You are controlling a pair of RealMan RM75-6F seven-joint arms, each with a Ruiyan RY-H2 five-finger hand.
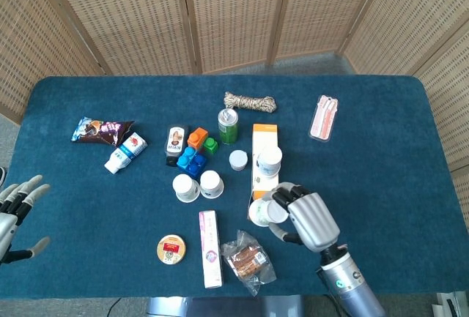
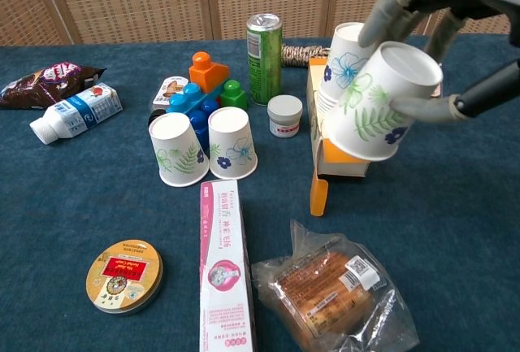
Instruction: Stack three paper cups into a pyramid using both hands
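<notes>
We take the two upturned paper cups (image 2: 203, 145) standing side by side, touching, as our landmark, and list outward from the near table edge.

Nearest us: a bagged pastry (image 2: 335, 288), near and right of the landmark pair; a pink-and-white toothpaste box (image 2: 221, 264), lying lengthwise directly in front of the pair; a round tin (image 2: 123, 275), near and left of it.

Our left hand (image 1: 16, 209) sits far left of the pair, off the table's near-left corner, fingers spread and holding nothing.

Our right hand (image 2: 443, 39) grips a third paper cup (image 2: 374, 103) with a leaf print. The cup is off the table, tilted with its base toward the camera, right of the landmark pair and in front of the orange-and-white carton (image 2: 345, 136). Fingers wrap around its far side, the thumb on its near side.

On that carton, right of the pair, stands a stack of paper cups (image 2: 348, 71), upside down, blue flower print, partly hidden by the held cup.

Just behind the pair: blue, orange and green building blocks (image 2: 205, 84); a small white jar (image 2: 285, 115), behind and right; a green can (image 2: 265, 45), upright, further back.

Left of the pair: a small milk bottle (image 2: 75, 112) on its side, with a dark snack packet (image 2: 47, 80) beyond it.

Farthest: a coil of rope (image 1: 250, 102) behind the can, and a pink packet (image 1: 324, 117) far right on the blue table (image 1: 381, 163).
</notes>
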